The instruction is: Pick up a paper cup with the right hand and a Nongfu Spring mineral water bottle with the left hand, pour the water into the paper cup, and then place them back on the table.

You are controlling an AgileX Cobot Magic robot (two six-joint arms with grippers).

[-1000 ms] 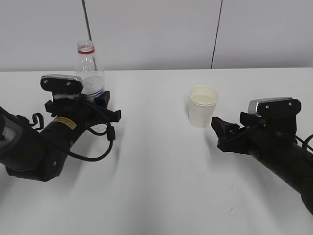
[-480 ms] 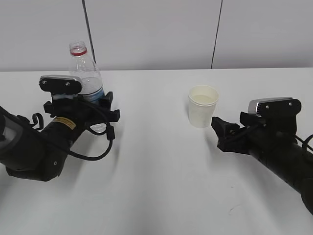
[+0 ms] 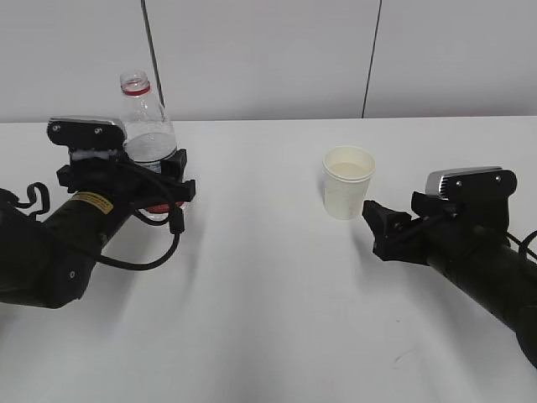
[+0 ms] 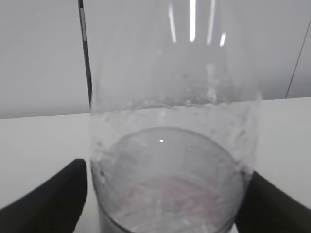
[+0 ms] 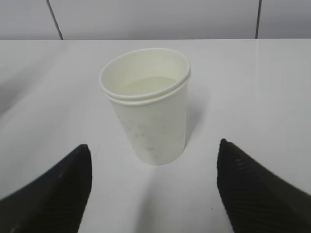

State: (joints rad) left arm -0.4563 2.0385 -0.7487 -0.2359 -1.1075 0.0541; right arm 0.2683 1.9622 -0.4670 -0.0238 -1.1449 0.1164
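The Nongfu Spring mineral water bottle [image 3: 147,126] stands upright at the back left, uncapped with a red neck ring, its lower part hidden by my left gripper [image 3: 164,180]. In the left wrist view the clear bottle [image 4: 170,145] fills the gap and both black fingers press its sides, so the left gripper [image 4: 167,194] is shut on it. The off-white paper cup [image 3: 347,183] stands on the table [image 3: 268,294] right of centre. My right gripper [image 3: 375,228] is open just to the right of it. In the right wrist view the cup [image 5: 148,111] stands ahead of the spread fingers, and the right gripper [image 5: 153,184] is empty.
A white wall with dark vertical seams runs behind the table's far edge. A small dark scratch mark [image 3: 401,356] lies on the tabletop near the front right. White table surface lies between the two arms.
My left arm has shifted left with the bottle in its grip; the bottle tilted briefly and now stands upright. The right arm and the cup have not moved.
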